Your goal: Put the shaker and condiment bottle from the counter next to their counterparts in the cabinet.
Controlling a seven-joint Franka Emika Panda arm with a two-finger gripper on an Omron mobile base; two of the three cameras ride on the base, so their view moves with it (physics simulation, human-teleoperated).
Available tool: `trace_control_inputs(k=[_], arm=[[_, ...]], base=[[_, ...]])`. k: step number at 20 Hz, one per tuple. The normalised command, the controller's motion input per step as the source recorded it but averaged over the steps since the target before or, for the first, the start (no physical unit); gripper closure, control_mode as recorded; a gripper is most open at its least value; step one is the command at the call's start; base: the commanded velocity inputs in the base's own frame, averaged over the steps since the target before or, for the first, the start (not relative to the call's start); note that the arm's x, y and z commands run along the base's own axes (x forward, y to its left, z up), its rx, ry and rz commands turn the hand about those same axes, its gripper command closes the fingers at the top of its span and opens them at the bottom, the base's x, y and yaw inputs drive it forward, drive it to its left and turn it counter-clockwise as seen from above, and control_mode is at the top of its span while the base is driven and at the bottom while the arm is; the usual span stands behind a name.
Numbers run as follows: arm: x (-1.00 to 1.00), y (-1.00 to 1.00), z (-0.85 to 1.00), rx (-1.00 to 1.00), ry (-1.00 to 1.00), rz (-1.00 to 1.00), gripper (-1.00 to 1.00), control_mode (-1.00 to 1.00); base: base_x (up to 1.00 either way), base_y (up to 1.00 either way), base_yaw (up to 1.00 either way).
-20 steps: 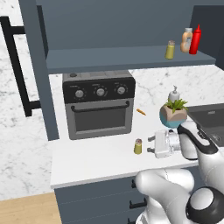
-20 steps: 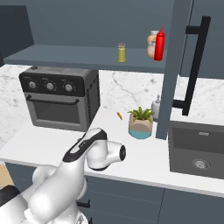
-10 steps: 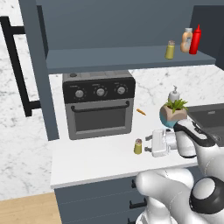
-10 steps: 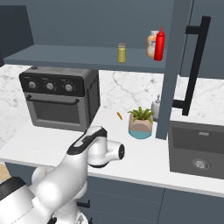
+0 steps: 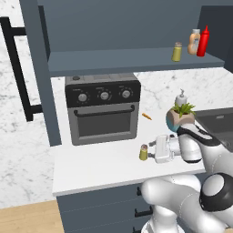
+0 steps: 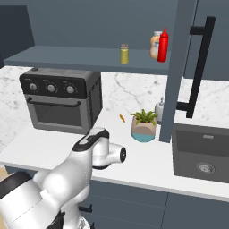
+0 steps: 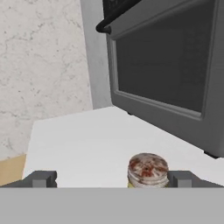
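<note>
The olive-yellow shaker (image 5: 144, 153) stands on the white counter (image 5: 100, 168) in front of the oven. My gripper (image 5: 152, 153) lies level just to its right and is open. In the hand view the shaker's grey cap (image 7: 148, 168) appears between the fingertips (image 7: 41, 178), close to the right one, but still just ahead of them, with no contact visible. On the cabinet shelf (image 5: 113, 61) stand the twin shaker (image 5: 177, 51), the tan-orange bottle (image 5: 195, 42) and the red condiment bottle (image 5: 203, 41). From the right these appear as the shaker (image 6: 124, 53), the tan-orange bottle (image 6: 155, 44) and the red bottle (image 6: 163, 44).
A black toaster oven (image 5: 102, 109) stands at the back of the counter. To the right are a potted plant (image 5: 180, 116), a soap dispenser (image 5: 181, 98) and a dark sink (image 5: 218, 120). A small orange bit (image 5: 146, 116) lies near the oven.
My hand has crept slightly left toward the counter shaker while the upper arm shifted. The shaker and the shelf items have not moved.
</note>
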Motion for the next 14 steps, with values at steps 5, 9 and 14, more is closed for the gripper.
trace_control_inputs(k=[5, 9, 14], arm=[[0.17, 0.00, -0.10, 0.00, 0.00, 0.00, -1.00, -1.00], [0.20, 0.00, -0.11, 0.00, 0.00, 0.00, -1.00, -1.00], [0.21, 0.00, -0.10, 0.00, 0.00, 0.00, -1.00, -1.00]], base=[[0.00, 0.00, 0.00], [0.00, 0.00, 0.00], [0.00, 0.00, 0.00]])
